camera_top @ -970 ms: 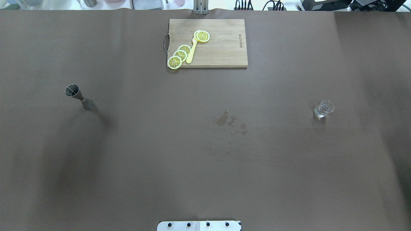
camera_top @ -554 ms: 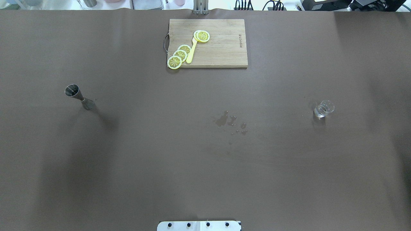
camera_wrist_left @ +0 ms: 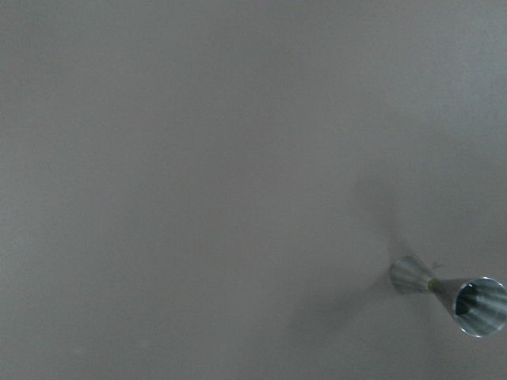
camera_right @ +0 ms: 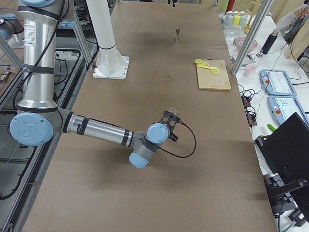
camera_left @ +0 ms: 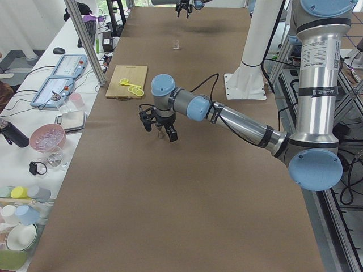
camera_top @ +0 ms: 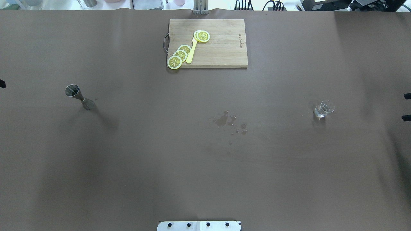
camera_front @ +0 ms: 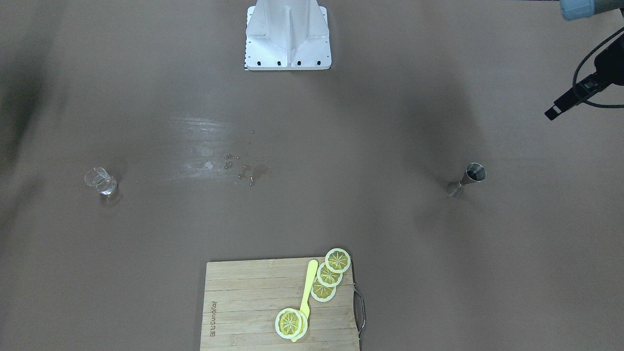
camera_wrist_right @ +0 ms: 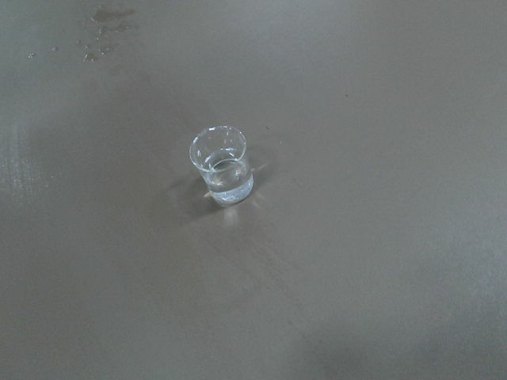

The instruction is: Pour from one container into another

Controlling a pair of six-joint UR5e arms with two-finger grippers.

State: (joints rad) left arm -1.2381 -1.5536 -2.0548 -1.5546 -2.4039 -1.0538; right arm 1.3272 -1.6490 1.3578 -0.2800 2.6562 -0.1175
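Note:
The small clear glass cup stands upright on the brown table's right side with a little clear liquid in it; it sits mid-frame in the right wrist view. Over on the left side the steel jigger stands upright, low right in the left wrist view. My right gripper is open, its two black tips just inside the right edge, apart from the cup. My left gripper hangs open above the table, one fingertip at the left edge, short of the jigger.
A wooden cutting board lies at the far middle with lemon slices and a yellow knife on it. Spilled drops wet the table's middle. The robot base plate is at the near edge.
Black fingertips of both grippers have come into the overhead view at its left and right edges, where none showed before. Cup and jigger have not moved.

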